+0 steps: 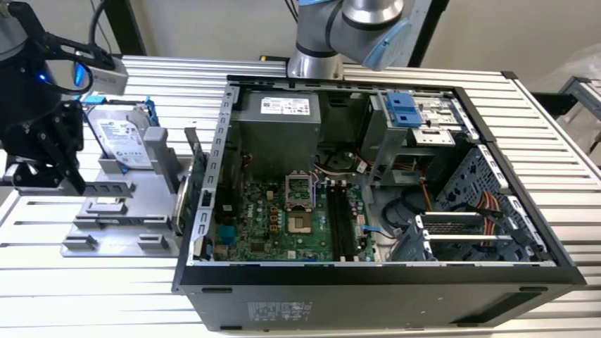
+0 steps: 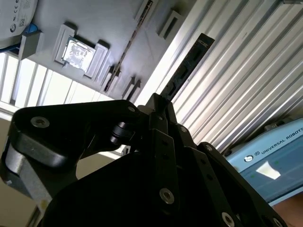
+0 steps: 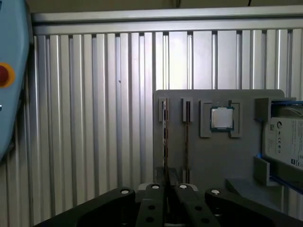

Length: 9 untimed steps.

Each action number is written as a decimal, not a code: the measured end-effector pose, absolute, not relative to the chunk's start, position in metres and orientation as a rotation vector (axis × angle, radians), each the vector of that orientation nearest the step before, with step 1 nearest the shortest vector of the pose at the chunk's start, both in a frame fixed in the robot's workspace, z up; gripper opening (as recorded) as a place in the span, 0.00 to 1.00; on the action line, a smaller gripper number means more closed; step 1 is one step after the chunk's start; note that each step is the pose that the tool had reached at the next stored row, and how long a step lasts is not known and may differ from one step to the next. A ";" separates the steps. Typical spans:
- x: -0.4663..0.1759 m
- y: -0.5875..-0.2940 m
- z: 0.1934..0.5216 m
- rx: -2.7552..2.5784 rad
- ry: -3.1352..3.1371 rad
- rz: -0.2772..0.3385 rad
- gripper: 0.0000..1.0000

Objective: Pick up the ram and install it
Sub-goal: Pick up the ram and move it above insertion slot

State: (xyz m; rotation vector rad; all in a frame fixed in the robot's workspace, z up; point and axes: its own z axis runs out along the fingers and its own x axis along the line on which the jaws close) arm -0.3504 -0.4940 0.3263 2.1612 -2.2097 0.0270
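Black gripper (image 2: 161, 101) clamps the middle of the ram (image 2: 188, 64).

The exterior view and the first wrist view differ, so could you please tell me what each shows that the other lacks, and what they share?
The exterior view adds the open computer case with its motherboard, and the arm's base behind it. The first wrist view adds a blue device with a red button, and the ram seen edge-on, clamped in the tool. Both take in the grey tray, the hard drive on it and the ribbed metal table.
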 end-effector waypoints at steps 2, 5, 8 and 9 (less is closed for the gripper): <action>-0.350 -0.494 0.328 2.161 -2.210 0.027 0.00; -0.351 -0.494 0.329 2.161 -2.210 0.027 0.00; -0.351 -0.494 0.331 2.161 -2.210 0.027 0.00; -0.351 -0.494 0.332 2.161 -2.210 0.027 0.00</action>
